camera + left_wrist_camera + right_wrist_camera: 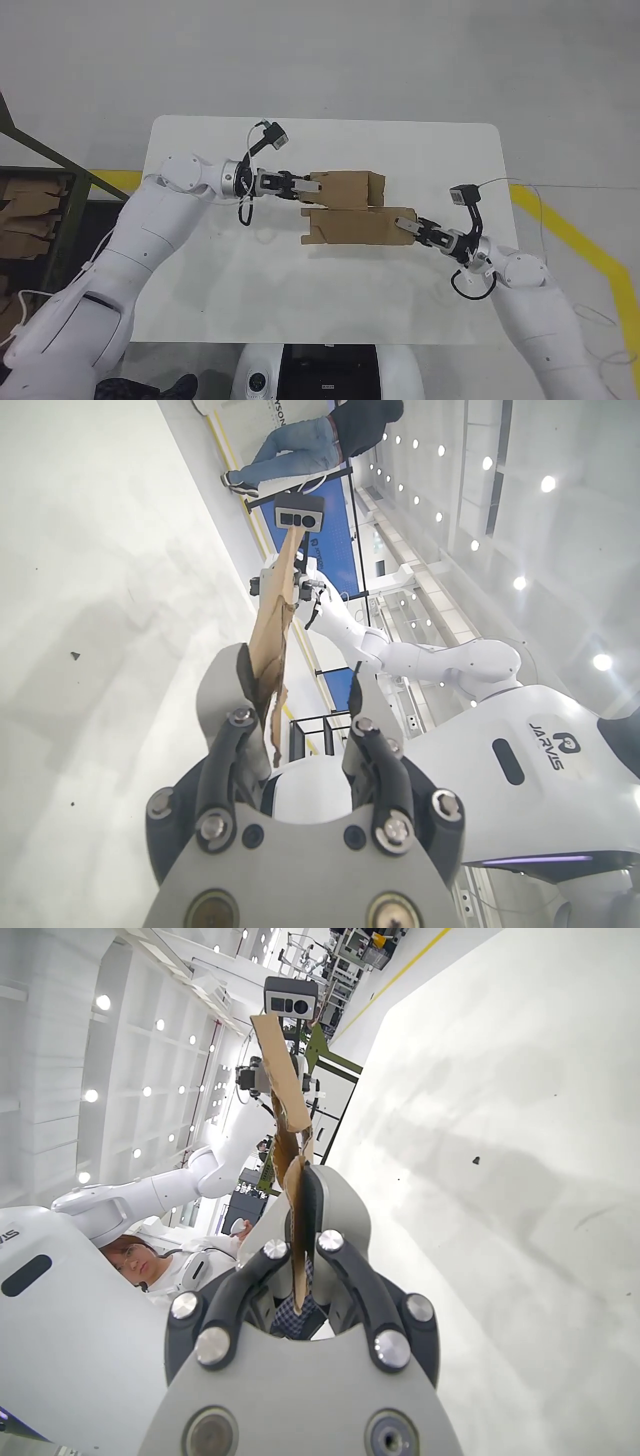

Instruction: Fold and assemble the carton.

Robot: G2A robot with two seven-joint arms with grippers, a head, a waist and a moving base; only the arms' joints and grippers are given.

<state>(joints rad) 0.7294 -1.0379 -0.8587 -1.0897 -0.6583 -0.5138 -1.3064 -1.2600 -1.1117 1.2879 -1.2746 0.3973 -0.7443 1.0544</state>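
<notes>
A brown cardboard carton (pixel 350 206), partly unfolded, hangs over the middle of the white table (pixel 250 290) between my two arms. My right gripper (pixel 413 229) is at the carton's right end. In the right wrist view this gripper (pixel 300 1178) is shut on a cardboard flap (pixel 285 1083) that runs edge-on away from it. My left gripper (pixel 303 186) is at the carton's left end. In the left wrist view the gripper (pixel 300 675) stands open, and the carton's edge (pixel 270 635) lies against one finger (pixel 243 665) while the other finger (pixel 357 695) is well apart from it.
A dark rack (pixel 35 215) holding stacked flat cardboard stands off the table's left side. Bare tabletop lies in front of the carton and behind it. A yellow floor line (pixel 560 225) runs past the table's right edge.
</notes>
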